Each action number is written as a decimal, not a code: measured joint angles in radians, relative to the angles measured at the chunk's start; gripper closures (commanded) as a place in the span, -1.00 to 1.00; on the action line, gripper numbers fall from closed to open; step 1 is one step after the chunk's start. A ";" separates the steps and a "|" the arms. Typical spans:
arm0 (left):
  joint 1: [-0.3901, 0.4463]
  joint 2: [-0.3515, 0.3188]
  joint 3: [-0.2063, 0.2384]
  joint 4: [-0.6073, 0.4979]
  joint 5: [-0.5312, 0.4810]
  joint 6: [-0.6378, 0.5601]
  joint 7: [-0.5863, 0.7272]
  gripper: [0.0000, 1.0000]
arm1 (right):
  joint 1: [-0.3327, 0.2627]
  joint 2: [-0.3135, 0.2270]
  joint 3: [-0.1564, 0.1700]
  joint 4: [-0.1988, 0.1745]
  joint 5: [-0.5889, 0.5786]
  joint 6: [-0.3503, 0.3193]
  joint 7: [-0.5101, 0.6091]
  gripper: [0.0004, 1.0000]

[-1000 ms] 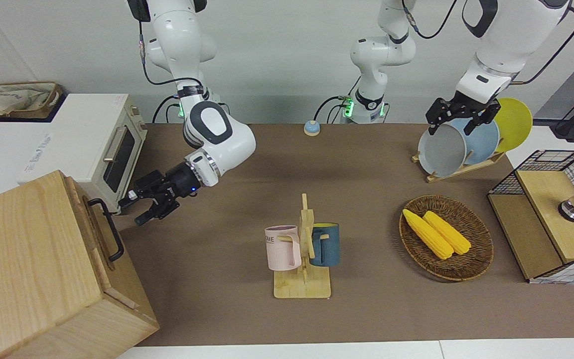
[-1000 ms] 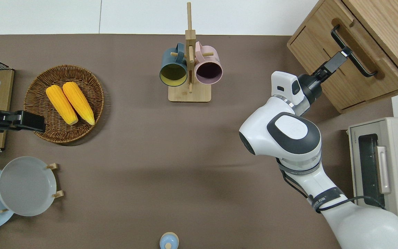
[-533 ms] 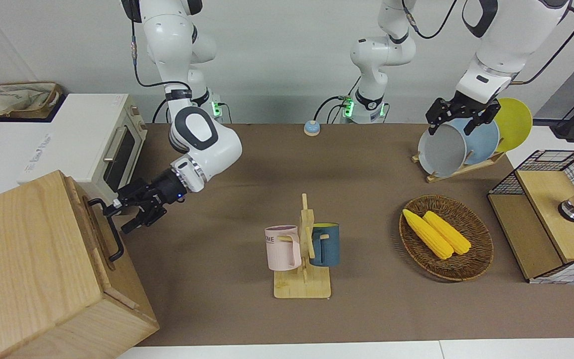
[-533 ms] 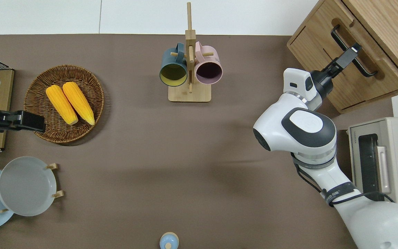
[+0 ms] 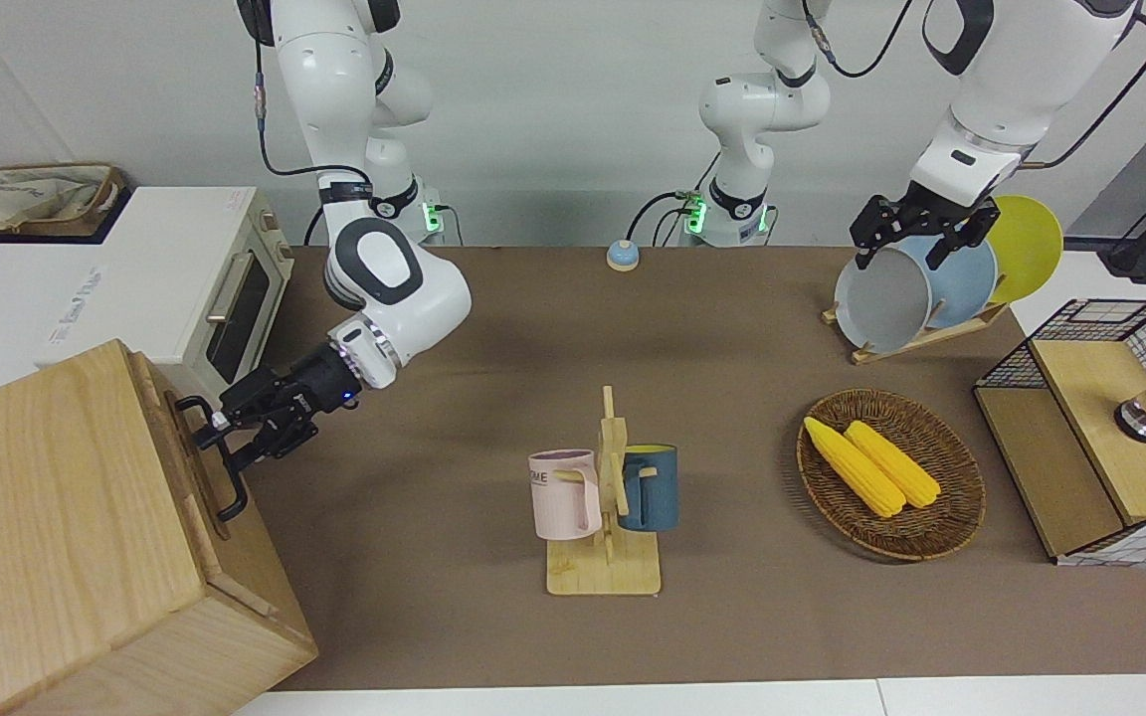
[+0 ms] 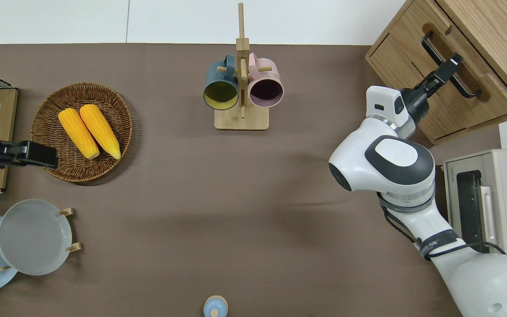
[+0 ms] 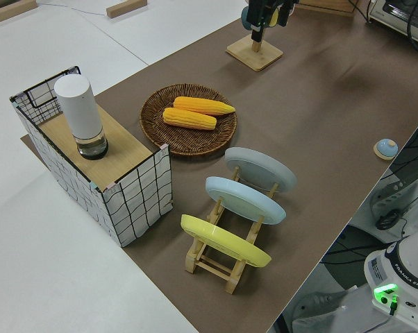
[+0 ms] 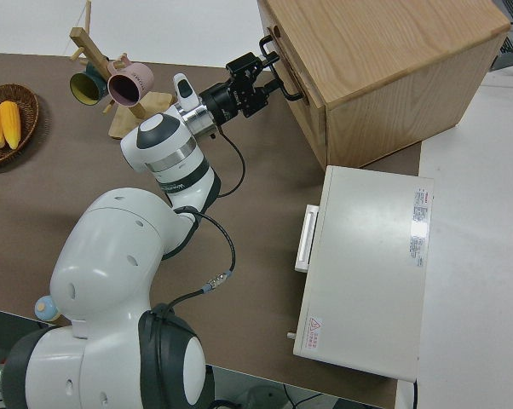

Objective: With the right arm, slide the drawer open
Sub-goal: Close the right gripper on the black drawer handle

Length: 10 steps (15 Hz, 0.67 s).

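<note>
The drawer [image 6: 412,61] is the wide light-wood front of the pale cabinet [image 5: 56,517] at the right arm's end of the table. A black bar handle [image 5: 227,484] runs across it. My right gripper [image 5: 227,438] is around the middle of that handle, open, with one finger on each side of the bar [image 6: 467,83]. The right side view shows the same gripper [image 8: 261,72] up against the handle [image 8: 284,83]. The left arm is parked, its gripper [image 5: 916,234] open.
A white toaster oven [image 5: 225,298] stands beside the cabinet, nearer to the robots. A mug rack [image 5: 605,497] holds a pink and a blue mug mid-table. Toward the left arm's end are a corn basket [image 5: 961,517], a plate rack [image 5: 921,288] and a wire box [image 5: 1100,428].
My right gripper has moved a little closer to the cabinet and now straddles the handle bar. The drawer and the left arm have not moved.
</note>
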<state>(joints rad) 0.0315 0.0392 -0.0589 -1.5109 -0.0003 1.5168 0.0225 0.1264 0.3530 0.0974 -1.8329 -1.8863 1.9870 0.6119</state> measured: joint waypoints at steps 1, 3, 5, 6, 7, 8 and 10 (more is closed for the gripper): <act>0.000 0.000 0.000 0.000 0.000 0.000 0.000 -0.99 | 0.000 0.000 0.000 0.000 0.000 0.000 0.000 1.00; 0.000 0.000 0.000 0.000 0.000 0.000 0.000 -0.99 | 0.000 0.000 0.000 0.002 -0.001 0.000 0.000 1.00; 0.000 0.000 0.000 0.000 0.000 0.000 0.000 -0.99 | -0.001 0.000 0.000 0.005 -0.004 0.000 0.018 1.00; 0.000 0.000 0.000 0.000 0.000 0.000 0.000 -0.99 | -0.001 0.000 0.000 0.005 -0.004 0.000 0.023 1.00; 0.000 0.000 0.000 0.000 0.000 0.000 0.000 -0.99 | -0.001 0.000 0.000 0.005 -0.004 0.000 0.023 1.00; 0.000 0.000 0.000 0.000 0.000 0.000 0.000 -0.99 | -0.001 0.000 0.000 0.005 -0.004 0.000 0.023 1.00; 0.000 0.000 0.000 0.000 0.000 0.000 0.000 -0.99 | -0.001 0.000 0.000 0.005 -0.004 0.000 0.023 1.00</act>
<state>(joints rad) 0.0315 0.0392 -0.0589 -1.5109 -0.0003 1.5168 0.0225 0.1256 0.3529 0.0978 -1.8279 -1.8908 1.9872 0.6350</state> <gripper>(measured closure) 0.004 0.819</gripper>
